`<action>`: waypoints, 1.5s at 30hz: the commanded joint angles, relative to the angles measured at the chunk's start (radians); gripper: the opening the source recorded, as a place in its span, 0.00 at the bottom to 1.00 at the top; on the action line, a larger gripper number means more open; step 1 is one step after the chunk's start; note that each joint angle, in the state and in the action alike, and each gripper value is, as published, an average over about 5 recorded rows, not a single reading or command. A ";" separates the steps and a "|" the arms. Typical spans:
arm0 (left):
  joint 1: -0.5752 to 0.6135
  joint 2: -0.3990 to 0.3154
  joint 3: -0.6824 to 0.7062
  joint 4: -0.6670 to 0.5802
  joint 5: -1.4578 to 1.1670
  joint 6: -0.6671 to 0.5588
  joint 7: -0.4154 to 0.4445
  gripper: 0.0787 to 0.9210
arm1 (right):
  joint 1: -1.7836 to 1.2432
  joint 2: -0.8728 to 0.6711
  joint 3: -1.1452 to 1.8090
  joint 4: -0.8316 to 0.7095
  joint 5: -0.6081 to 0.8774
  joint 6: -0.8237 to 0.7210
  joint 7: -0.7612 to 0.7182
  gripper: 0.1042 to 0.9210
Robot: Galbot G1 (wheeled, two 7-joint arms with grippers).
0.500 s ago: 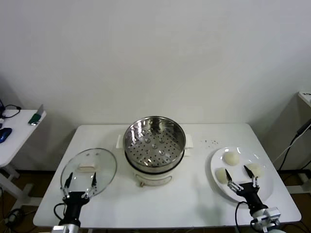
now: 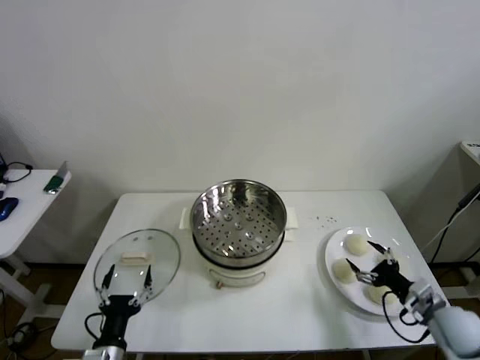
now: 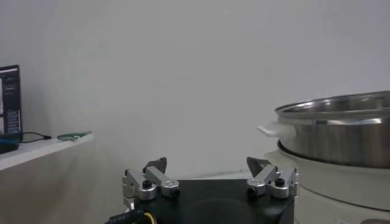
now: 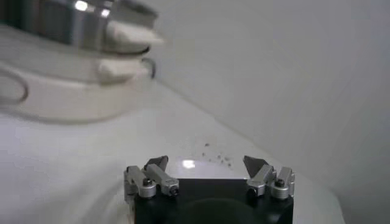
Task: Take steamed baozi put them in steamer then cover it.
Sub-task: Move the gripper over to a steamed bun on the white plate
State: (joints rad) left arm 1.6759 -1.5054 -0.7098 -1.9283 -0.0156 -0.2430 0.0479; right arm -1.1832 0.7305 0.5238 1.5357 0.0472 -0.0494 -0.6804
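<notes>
Three steamed baozi [image 2: 355,244] are what I can count on the white plate [image 2: 332,257] at the right end of the white table [image 2: 300,300]: one toward the far side, one [image 2: 343,271] at the plate's left, and one [image 2: 380,294] at its near edge (a fourth may sit behind the arm, I cannot tell). My right gripper [image 2: 369,263] hangs over that plate with its jaws spread wide and nothing between them; from the head view its tips sit among the three buns, and I cannot tell whether they touch any. In the right wrist view the same gripper [image 4: 207,165] shows both fingers well apart over the plate's white rim, with the steamer [image 4: 67,55] farther off and a few dark specks [image 4: 214,159] on the table between.

At the middle of the table the steamer [image 2: 238,225] stands upright, its shiny perforated basket uncovered and holding nothing, seated on the cream-white pot base. Left of it the glass lid [image 2: 137,264] lies flat on the table, knob up, well apart from the pot.

My left gripper [image 2: 127,279] waits at the near left edge, jaws also wide and gripping nothing, tips over the middle of the lid in the head view. The left wrist view shows that gripper [image 3: 207,167] with both fingers apart and the steamer [image 3: 335,152] beside it. A side desk [image 2: 22,202] stands off to the left.
</notes>
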 commanded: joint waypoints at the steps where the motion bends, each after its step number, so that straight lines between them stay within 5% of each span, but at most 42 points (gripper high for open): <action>1: -0.002 0.007 0.001 -0.005 0.001 0.005 -0.006 0.88 | 0.558 -0.329 -0.497 -0.228 -0.139 -0.041 -0.379 0.88; 16: -0.009 0.012 0.005 -0.006 0.015 0.030 -0.011 0.88 | 1.223 -0.122 -1.209 -0.558 -0.266 0.024 -0.496 0.88; 29: -0.019 0.015 -0.004 -0.002 0.033 0.043 -0.012 0.88 | 1.242 0.091 -1.279 -0.735 -0.271 0.041 -0.496 0.88; 45: -0.023 0.017 -0.018 0.020 0.040 0.041 -0.014 0.88 | 1.191 0.155 -1.281 -0.783 -0.285 0.060 -0.472 0.88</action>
State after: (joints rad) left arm 1.6519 -1.4889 -0.7272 -1.9119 0.0211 -0.2004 0.0346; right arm -0.0113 0.8443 -0.7203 0.7971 -0.2276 0.0049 -1.1500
